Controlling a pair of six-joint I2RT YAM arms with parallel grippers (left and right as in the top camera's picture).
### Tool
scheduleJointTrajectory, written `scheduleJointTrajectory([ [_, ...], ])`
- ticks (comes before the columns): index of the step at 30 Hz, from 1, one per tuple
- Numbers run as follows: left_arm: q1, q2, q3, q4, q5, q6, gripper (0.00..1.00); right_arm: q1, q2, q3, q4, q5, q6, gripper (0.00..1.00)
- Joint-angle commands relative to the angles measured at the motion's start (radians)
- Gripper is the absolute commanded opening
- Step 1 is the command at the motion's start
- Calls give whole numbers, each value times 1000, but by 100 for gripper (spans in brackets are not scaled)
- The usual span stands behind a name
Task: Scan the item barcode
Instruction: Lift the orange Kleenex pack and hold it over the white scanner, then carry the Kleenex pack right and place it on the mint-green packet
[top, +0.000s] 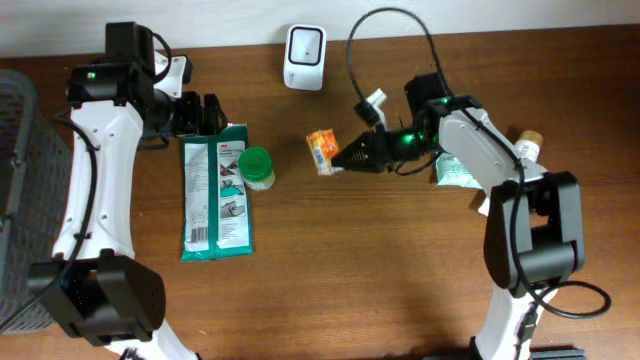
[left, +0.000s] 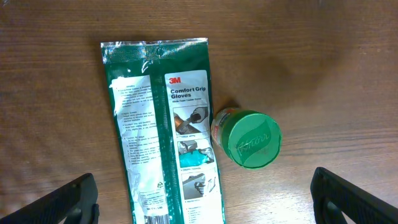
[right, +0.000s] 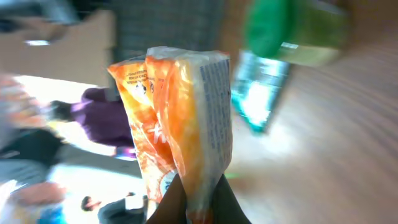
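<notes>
While my right jaws pinch the orange snack packet (top: 321, 152) by one end, the white scanner (top: 305, 45) sits near, toward the back of the worktop (top: 380, 280); left jaws spread.

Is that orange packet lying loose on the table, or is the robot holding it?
Held. The right wrist view shows the right fingers shut on the lower edge of the orange packet.
</notes>
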Motion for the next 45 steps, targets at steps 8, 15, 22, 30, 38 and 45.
scheduleJointTrajectory([
  [8,6,6,6,1,3,18,99,-6,-39,14,-85,-172,54,4],
  [15,6,6,6,1,3,18,99,-6,-154,14,-133,-172,21,4],
  [22,6,6,6,1,3,18,99,-6,-233,14,-132,-171,12,4],
  [30,6,6,6,1,3,18,99,77,-233,14,-122,567,178,4],
  [38,6,6,6,1,3,18,99,154,-135,398,-324,1165,274,4],
  [45,6,6,6,1,3,18,99,262,126,881,-262,1557,156,4],
])
